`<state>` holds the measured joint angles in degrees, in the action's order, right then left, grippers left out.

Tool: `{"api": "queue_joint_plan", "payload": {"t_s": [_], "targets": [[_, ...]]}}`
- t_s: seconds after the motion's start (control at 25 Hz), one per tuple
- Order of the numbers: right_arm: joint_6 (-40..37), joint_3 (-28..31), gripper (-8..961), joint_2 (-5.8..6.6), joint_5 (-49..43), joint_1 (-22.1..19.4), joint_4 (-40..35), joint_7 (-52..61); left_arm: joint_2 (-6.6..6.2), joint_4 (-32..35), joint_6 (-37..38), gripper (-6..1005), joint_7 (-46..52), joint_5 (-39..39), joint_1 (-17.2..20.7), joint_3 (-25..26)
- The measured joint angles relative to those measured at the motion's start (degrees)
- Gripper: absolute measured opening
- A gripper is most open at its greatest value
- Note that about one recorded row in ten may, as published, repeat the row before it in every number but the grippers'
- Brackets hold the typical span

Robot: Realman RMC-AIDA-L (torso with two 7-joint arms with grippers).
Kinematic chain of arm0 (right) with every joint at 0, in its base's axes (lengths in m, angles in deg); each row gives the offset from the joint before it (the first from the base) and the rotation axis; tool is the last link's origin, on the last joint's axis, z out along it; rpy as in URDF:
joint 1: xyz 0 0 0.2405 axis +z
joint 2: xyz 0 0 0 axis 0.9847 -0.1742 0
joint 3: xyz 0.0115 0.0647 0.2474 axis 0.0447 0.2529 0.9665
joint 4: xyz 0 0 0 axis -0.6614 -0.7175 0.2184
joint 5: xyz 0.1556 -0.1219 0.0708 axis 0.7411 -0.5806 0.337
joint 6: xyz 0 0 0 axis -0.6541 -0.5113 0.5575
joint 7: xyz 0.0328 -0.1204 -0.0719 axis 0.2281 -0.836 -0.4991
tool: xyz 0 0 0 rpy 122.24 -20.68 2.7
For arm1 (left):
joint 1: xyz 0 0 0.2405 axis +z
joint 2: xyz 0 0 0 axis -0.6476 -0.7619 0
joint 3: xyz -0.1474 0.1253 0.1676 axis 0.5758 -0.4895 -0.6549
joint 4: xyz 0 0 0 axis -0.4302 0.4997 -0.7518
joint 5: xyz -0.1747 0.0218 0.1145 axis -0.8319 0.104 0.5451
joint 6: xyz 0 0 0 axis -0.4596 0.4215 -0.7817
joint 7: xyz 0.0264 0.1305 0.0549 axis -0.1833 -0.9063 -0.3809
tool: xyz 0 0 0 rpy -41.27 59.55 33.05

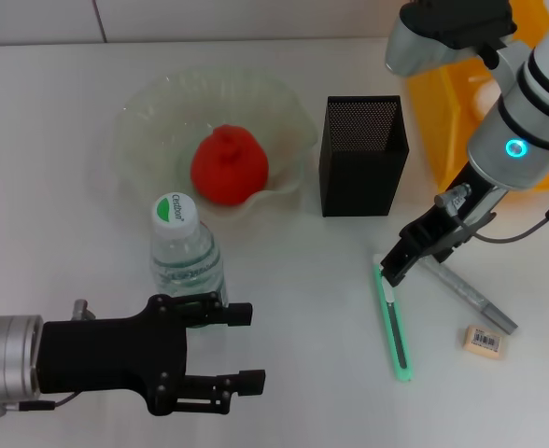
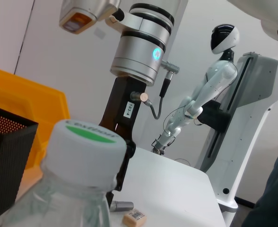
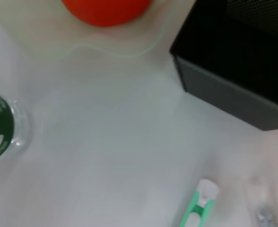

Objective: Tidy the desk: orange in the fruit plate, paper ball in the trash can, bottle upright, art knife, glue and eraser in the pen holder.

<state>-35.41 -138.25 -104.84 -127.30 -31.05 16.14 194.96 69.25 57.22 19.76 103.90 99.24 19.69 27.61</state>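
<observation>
White desk (image 1: 60, 187), white wall behind it, a parked humanoid robot (image 2: 210, 80) visible across the room in the left wrist view.

Glue (image 1: 393, 327) lies flat on the desk in front of the pen holder (image 1: 363, 159), white end toward the holder. Right gripper (image 1: 398, 266) is low over that white end; its fingers are part open, can't tell if they touch the stick. Right wrist view shows the glue's white end (image 3: 206, 194) on bare desk, holder corner (image 3: 233, 71) nearby.

Art knife (image 1: 471, 299) lies just right of the glue, angled, partly under the right gripper. Eraser (image 1: 485, 341) sits near the knife's near end, not touching it.

Orange (image 1: 230, 166) is in the fruit plate (image 1: 144, 121), left of the holder. Trash can (image 1: 461, 103) stands right of the holder, mostly hidden by the right arm.

Bottle (image 1: 186, 252) stands upright in front of the plate, cap (image 2: 87, 149) on. Left gripper (image 1: 242, 347) is just in front of the bottle, fingers spread apart with nothing between them; upper finger (image 1: 220, 314) is right by the bottle's base.
</observation>
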Motion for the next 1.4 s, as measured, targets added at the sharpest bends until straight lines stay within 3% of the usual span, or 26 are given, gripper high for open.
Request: {"api": "queue_joint_plan", "payload": {"t_s": [0.48,0.68,1.4], "targets": [[4.72,-1.2,595,0.03,1.22,0.59,4.73,-0.04,0.09,-0.58,-0.16,799,0.28,-0.07,-0.84,0.16],[5.91,-1.61,430,-0.02,2.02,0.9,6.52,-0.18,0.09,-0.72,-0.16,800,0.3,-0.07,-1.13,0.21],[9.88,-2.72,405,-0.07,2.78,1.07,9.83,-0.84,0.24,-2.23,-0.11,800,-0.43,-0.01,-1.62,0.01]]}}
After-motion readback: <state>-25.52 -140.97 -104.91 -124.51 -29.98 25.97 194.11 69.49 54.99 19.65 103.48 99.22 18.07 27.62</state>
